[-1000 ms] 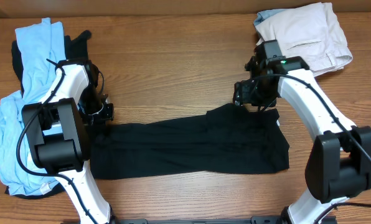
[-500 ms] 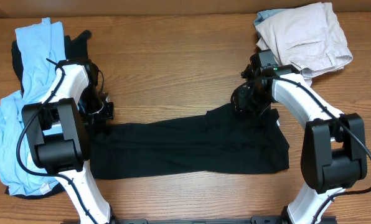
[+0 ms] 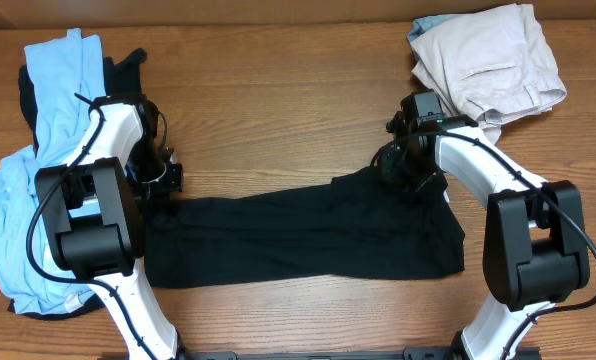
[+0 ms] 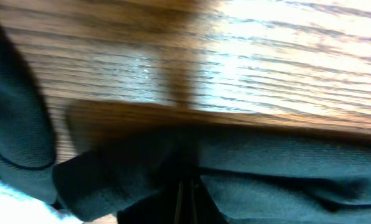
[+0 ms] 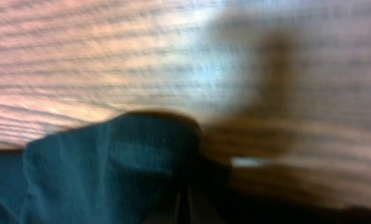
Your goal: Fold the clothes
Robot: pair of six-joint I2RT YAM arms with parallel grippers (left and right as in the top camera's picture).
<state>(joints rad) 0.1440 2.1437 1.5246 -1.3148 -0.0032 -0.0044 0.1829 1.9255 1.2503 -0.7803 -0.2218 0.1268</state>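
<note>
Black garment, overhead: a soft, limp black T-shirt (image 3: 308,240) lies flat on the brown wood-grain table (image 3: 278,90), toward the near edge and already doubled into a long band.
Long axis, overhead: it runs left to right, with one short end by each arm. A flap juts toward the far side at the right end. A small white label shows at the right end.
Left gripper, overhead: the left gripper (image 3: 164,184) sits on the far corner of the band's left end. The wrist hides its jaws from above.
Right gripper, overhead: the right gripper (image 3: 408,168) sits on the far corner of the right end, on the flap.
Other cloth, overhead: a crumpled light blue shirt (image 3: 38,130) is heaped at the left edge and folded beige-white trousers (image 3: 493,55) lie at the far right. Both are apart from the band.
Left wrist view: the fingertips meet at the bottom of the picture, with black cloth (image 4: 285,168) pinched between them and bare wood beyond.
Right wrist view: the picture is blurred, but the jaws are together and a bunched corner of dark cloth (image 5: 104,168) is drawn into them.
Step in hand: probably the start of unfolding the band, since both far corners are gripped and the cloth is not yet raised.
Next move calls for: I judge an even lift by both arms, keeping the edge taut between them. They would then carry it toward the far side and lay it down square.
</note>
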